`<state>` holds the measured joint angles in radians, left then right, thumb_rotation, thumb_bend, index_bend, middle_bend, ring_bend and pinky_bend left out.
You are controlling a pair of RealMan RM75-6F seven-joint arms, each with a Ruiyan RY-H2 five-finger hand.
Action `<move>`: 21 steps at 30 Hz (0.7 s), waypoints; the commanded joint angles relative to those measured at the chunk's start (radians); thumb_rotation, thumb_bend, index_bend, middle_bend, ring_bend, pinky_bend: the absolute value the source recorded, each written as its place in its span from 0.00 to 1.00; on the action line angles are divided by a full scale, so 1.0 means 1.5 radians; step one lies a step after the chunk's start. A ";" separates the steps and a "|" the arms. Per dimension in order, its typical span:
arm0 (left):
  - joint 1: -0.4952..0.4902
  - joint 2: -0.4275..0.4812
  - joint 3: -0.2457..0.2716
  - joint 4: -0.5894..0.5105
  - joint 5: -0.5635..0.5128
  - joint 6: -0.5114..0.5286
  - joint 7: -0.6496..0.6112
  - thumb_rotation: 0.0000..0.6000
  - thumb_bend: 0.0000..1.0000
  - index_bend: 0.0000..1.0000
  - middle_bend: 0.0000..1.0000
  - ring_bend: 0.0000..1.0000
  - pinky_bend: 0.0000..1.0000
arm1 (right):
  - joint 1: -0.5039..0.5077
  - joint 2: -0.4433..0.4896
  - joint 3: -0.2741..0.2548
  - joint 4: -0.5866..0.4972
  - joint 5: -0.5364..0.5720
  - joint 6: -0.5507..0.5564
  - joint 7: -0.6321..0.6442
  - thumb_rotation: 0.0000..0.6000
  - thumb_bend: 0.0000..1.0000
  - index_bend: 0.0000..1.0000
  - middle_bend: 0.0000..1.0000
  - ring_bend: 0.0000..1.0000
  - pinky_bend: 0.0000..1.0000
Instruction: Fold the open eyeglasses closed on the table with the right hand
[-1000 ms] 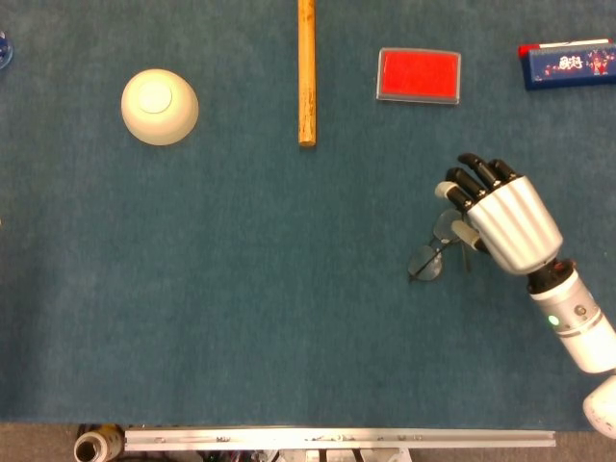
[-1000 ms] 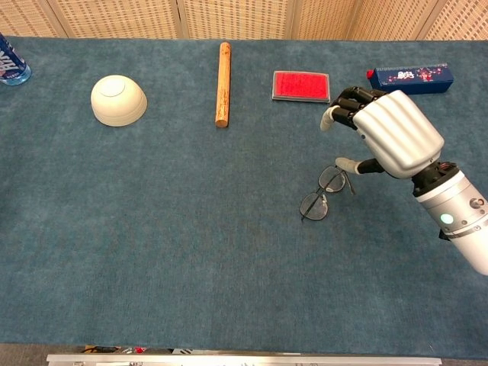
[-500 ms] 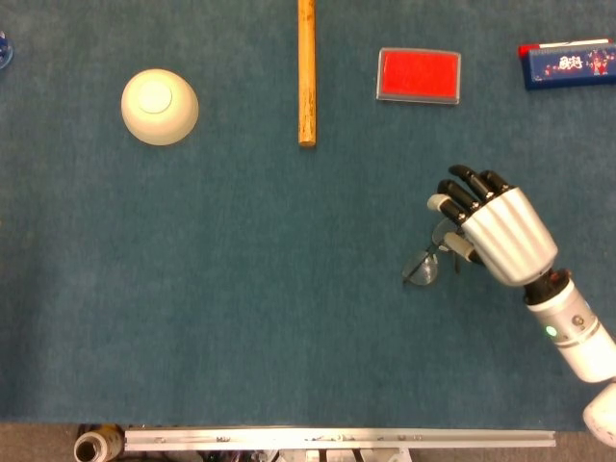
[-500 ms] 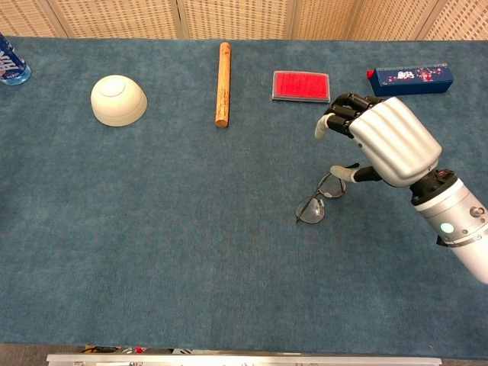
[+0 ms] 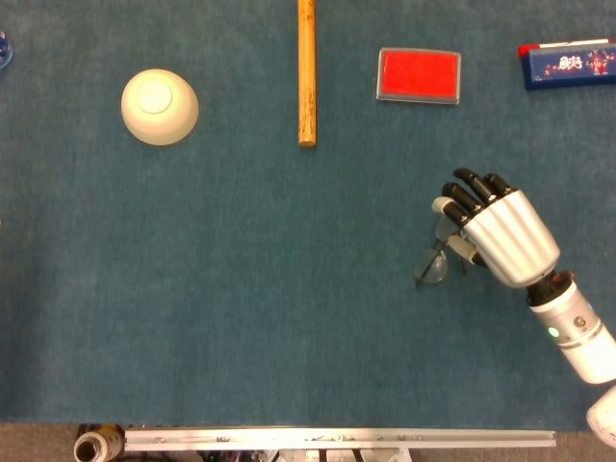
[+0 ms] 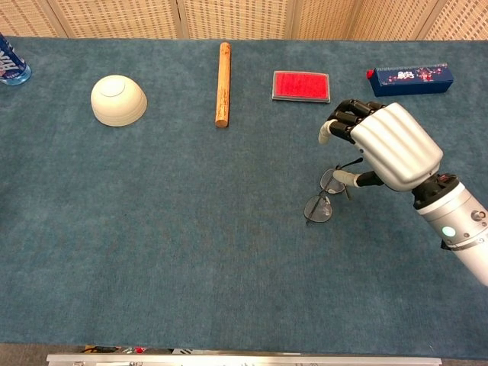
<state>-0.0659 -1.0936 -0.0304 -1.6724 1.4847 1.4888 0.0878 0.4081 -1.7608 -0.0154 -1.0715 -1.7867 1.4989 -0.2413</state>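
Note:
The thin-framed eyeglasses (image 5: 430,269) lie on the blue cloth at the right of the table, one lens (image 6: 318,207) resting on the cloth and the frame tilted up toward my right hand (image 5: 500,236). That hand (image 6: 393,145) hovers right over them with its fingers curled in. Its thumb (image 6: 347,177) touches the frame by the far lens, and a thin temple rises toward the curled fingers. Only the hand's thumb appears to touch the glasses, though the contact point is partly hidden beneath it. My left hand shows in neither view.
An upturned cream bowl (image 5: 159,106) sits at the back left. A wooden stick (image 5: 306,72) lies at the back middle, with a red flat case (image 5: 418,75) and a blue box (image 5: 568,64) at the back right. A bottle (image 6: 9,65) stands at the far left edge.
My right hand shifted left and then a little back right. The eyeglasses moved along with it and now sit more tilted, with one temple raised.

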 commanded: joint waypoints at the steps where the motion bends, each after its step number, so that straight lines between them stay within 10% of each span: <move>1: 0.000 0.000 0.000 0.000 0.000 0.000 0.000 1.00 0.44 0.41 0.34 0.15 0.32 | -0.001 -0.004 0.001 0.010 0.005 -0.004 0.005 1.00 0.04 0.46 0.46 0.28 0.47; 21: 0.000 -0.001 0.001 0.000 0.001 0.000 0.004 1.00 0.44 0.41 0.34 0.15 0.32 | 0.000 0.000 -0.002 -0.005 -0.008 0.015 0.020 1.00 0.04 0.46 0.46 0.28 0.47</move>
<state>-0.0655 -1.0955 -0.0285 -1.6720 1.4865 1.4888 0.0932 0.4072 -1.7663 -0.0213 -1.0713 -1.7956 1.5156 -0.2065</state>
